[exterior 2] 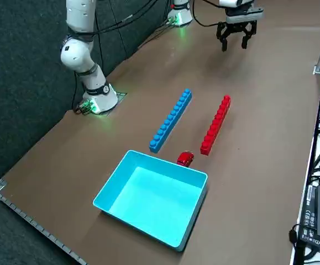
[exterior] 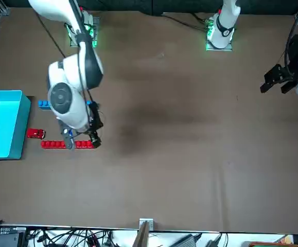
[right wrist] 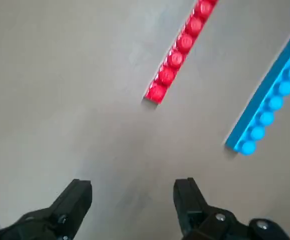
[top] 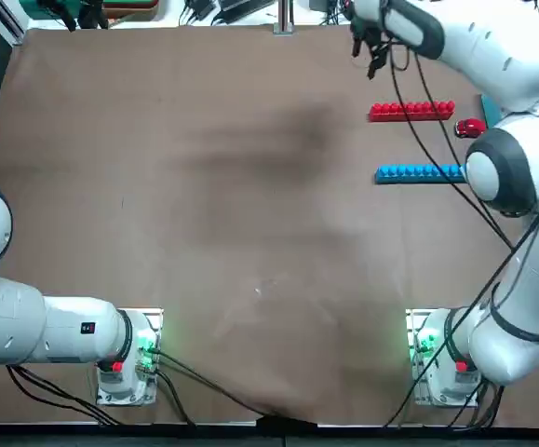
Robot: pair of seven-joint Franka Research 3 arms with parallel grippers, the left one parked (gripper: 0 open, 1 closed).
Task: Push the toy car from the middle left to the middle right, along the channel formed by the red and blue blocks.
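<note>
The small red toy car (top: 470, 128) rests just past the right ends of the two bars, nearer the red one, and next to the bin in the right side view (exterior 2: 185, 159). The red block (top: 411, 111) and the blue block (top: 420, 172) lie parallel with a channel between them. My right gripper (top: 367, 54) hangs open above the table, beyond the bars' left ends and off to the red block's side. In the wrist view my gripper (right wrist: 132, 200) holds nothing, with the near ends of the red block (right wrist: 177, 50) and the blue block (right wrist: 270, 107) ahead.
A light-blue open bin (exterior 2: 154, 199) stands right after the car at the table's right edge; it also shows in the front view (exterior: 4, 123). My own arm overhangs the blue block's right end. Cables lie past the far edge.
</note>
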